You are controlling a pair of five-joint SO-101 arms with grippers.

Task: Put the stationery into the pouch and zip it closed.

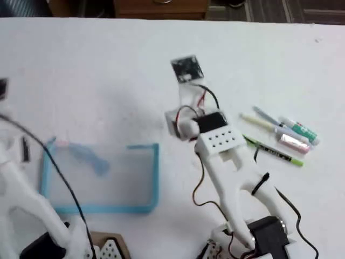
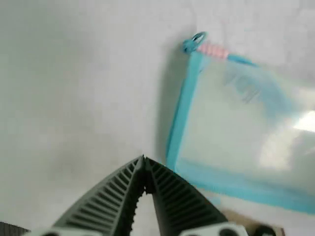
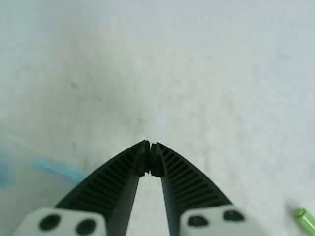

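The clear pouch (image 1: 99, 178) with blue edging lies flat at the table's front left, its zipper pull (image 1: 51, 142) at the far left corner. Several pens and markers (image 1: 280, 135) lie in a loose group on the right, a green pen (image 1: 275, 151) nearest the front. My right gripper (image 1: 186, 70) is shut and empty over the middle of the table, between pouch and stationery. In the right wrist view the shut right gripper (image 3: 149, 146) hangs over bare table, the green pen's tip (image 3: 305, 219) at the edge. My left gripper (image 2: 144, 162) is shut, empty, just beside the pouch's (image 2: 241, 123) end near the zipper pull (image 2: 197, 42).
The left arm's white body (image 1: 21, 205) rises at the front left, with a black cable crossing the pouch's left end. A brown block (image 1: 110, 245) sits at the front edge. Wooden furniture (image 1: 161, 6) stands behind the table's far edge.
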